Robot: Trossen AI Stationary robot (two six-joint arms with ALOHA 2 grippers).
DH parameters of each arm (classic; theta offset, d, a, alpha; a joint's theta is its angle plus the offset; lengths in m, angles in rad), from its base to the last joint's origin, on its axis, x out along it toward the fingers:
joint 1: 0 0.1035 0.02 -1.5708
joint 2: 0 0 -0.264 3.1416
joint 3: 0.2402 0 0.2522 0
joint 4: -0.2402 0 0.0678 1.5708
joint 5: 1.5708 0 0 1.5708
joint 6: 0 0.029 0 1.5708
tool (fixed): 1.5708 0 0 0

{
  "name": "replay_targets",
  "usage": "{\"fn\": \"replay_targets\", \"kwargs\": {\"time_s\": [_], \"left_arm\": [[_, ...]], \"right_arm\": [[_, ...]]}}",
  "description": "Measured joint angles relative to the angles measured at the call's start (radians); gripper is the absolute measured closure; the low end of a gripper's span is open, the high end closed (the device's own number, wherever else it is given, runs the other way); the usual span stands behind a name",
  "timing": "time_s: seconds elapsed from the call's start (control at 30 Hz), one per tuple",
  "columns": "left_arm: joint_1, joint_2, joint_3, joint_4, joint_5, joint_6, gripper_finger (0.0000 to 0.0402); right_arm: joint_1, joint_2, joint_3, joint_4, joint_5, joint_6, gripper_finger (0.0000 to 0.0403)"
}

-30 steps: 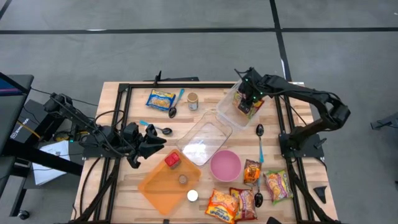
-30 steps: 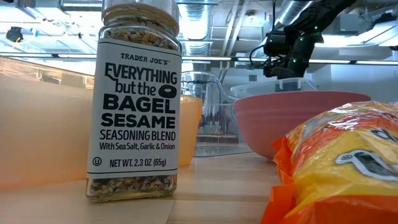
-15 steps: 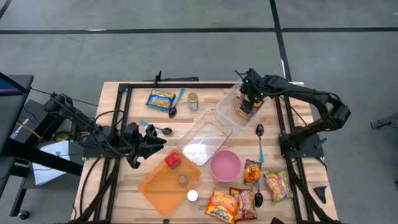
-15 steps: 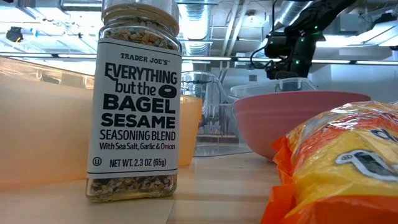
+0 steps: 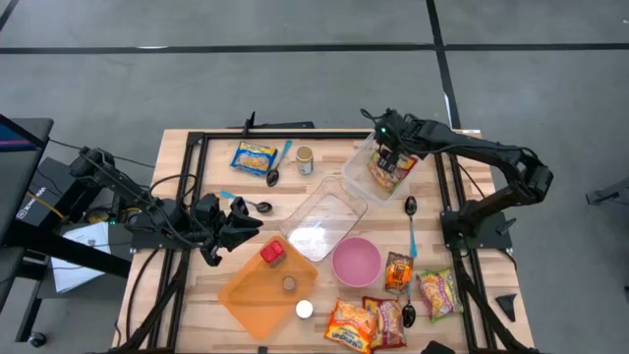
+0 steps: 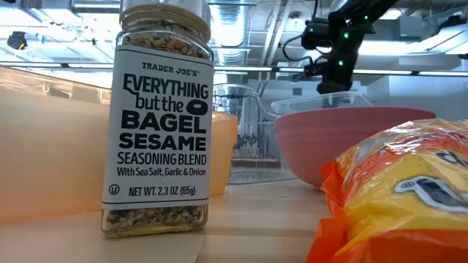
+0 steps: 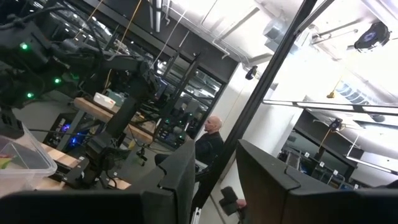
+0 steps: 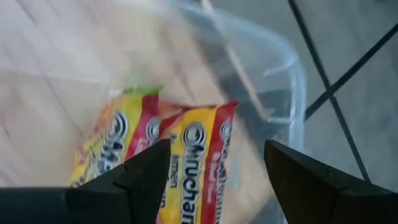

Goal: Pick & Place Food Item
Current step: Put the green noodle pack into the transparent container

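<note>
Two ramen packets (image 5: 385, 168) lay in the clear plastic tub (image 5: 358, 167) at the far right of the wooden table (image 5: 197, 300), with the right gripper (image 5: 384, 145) just above them.

The right gripper's fingers (image 8: 143, 180) were spread wide and held nothing; the yellow and red packets showed between them in the wrist view. The left gripper (image 5: 236, 220) waited over the left side of the table, beside an orange tray (image 5: 251, 295) with a red-lidded jar (image 5: 272, 254) in it. Its fingers were slightly apart. Between the tub and the tray sat a clear glass dish (image 5: 324, 216) and a pink bowl (image 5: 356, 261). Close to the low camera stood a jar of bagel sesame seasoning (image 6: 161, 117).
</note>
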Motion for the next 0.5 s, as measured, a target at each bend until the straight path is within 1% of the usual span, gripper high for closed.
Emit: {"fn": "replay_targets", "kwargs": {"time_s": [0.03,0.07,0.1,0.17,0.23,0.33,0.4,0.5], "left_arm": [[0.0,0.0,0.0,0.0,0.0,0.0,0.0289],[0.0,0.0,0.0,0.0,0.0,0.0,0.0289],[0.0,0.0,0.0,0.0,0.0,-0.002,0.0289],[0.0,0.0,0.0,0.0,0.006,-0.004,0.0289],[-0.001,0.0,0.0,0.0,0.014,-0.004,0.0289],[-0.001,0.0,0.0,0.0,0.026,-0.003,0.0289],[-0.001,0.0,0.0,0.0,0.027,-0.003,0.0289],[-0.001,0.0,0.0,0.0,0.028,-0.003,0.0289]], "right_arm": [[0.001,0.0,0.017,-0.001,-0.006,0.004,0.0147],[0.0,0.0,0.036,-0.008,-0.036,0.013,0.0147],[-0.001,-0.001,0.057,-0.019,-0.081,0.025,0.0147],[-0.017,-0.006,0.088,-0.062,-0.216,0.053,0.0147],[-0.031,-0.006,0.1,-0.112,-0.308,0.086,0.0147],[-0.042,0.009,0.098,-0.192,-0.349,0.156,0.0147],[-0.042,0.015,0.098,-0.211,-0.378,0.201,0.0147],[-0.022,0.016,0.098,-0.197,-0.377,0.235,0.0147]]}}
